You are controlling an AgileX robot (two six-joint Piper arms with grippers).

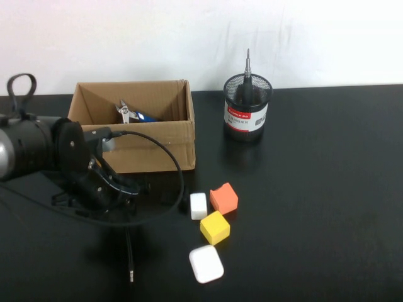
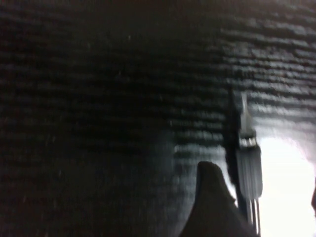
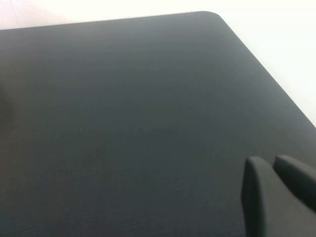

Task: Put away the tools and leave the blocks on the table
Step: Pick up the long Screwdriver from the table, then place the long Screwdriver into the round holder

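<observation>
The thin long black driver (image 1: pixel 130 255) lies on the black table (image 1: pixel 315 189), metal tip toward the front edge. My left gripper (image 1: pixel 119 204) is low over its handle end. In the left wrist view the driver (image 2: pixel 248 158) lies between the open fingers (image 2: pixel 212 202), close to one of them, and they are not closed on it. The blue-handled pliers (image 1: pixel 133 115) lie in the cardboard box (image 1: pixel 157 148). The thick black-handled screwdriver (image 1: pixel 247 82) stands in the mesh cup (image 1: pixel 247 116). The white (image 1: pixel 198 205), orange (image 1: pixel 224 198) and yellow (image 1: pixel 215 227) blocks sit mid-table. My right gripper (image 3: pixel 270 162) is shut and empty over bare table, out of the high view.
A white rounded case (image 1: pixel 206 263) lies near the front, just past the yellow block. A black cable (image 1: pixel 176 170) loops from my left arm toward the blocks. The table's far right corner (image 3: pixel 207 15) shows in the right wrist view.
</observation>
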